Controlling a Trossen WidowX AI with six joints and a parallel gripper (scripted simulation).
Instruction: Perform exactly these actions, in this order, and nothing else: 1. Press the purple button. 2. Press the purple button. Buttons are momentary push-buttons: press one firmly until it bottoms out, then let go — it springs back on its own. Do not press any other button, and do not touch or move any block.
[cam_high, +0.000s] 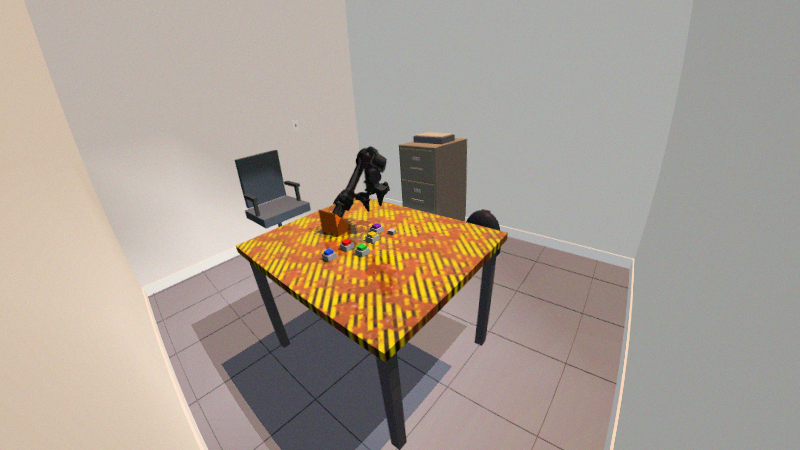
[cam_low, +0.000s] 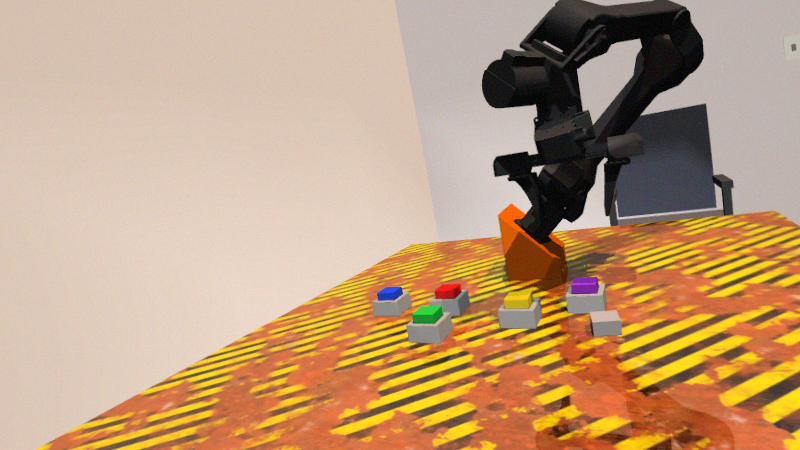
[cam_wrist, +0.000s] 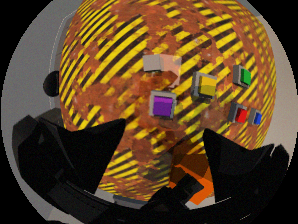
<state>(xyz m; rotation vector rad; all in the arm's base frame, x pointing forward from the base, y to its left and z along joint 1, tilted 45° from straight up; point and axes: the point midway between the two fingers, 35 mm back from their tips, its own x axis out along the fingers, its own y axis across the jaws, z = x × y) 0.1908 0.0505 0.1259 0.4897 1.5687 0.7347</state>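
Observation:
The purple button (cam_high: 376, 226) (cam_low: 584, 286) (cam_wrist: 163, 106) stands on its grey base on the striped table, its cap raised. My gripper (cam_high: 374, 207) (cam_low: 573, 217) (cam_wrist: 166, 128) is open and empty, with its fingers pointing down. It hangs well above the table, near the orange arm mount. In the wrist view the purple button lies just beyond the gap between the fingertips. Nothing touches the button.
The yellow button (cam_low: 519, 299) (cam_wrist: 207, 87) is beside the purple one. A small light-grey block (cam_low: 605, 323) (cam_wrist: 152, 63) lies close by. Green (cam_low: 427, 314), red (cam_low: 448, 291) and blue (cam_low: 389, 293) buttons stand farther off. The orange mount (cam_low: 531, 260) is behind.

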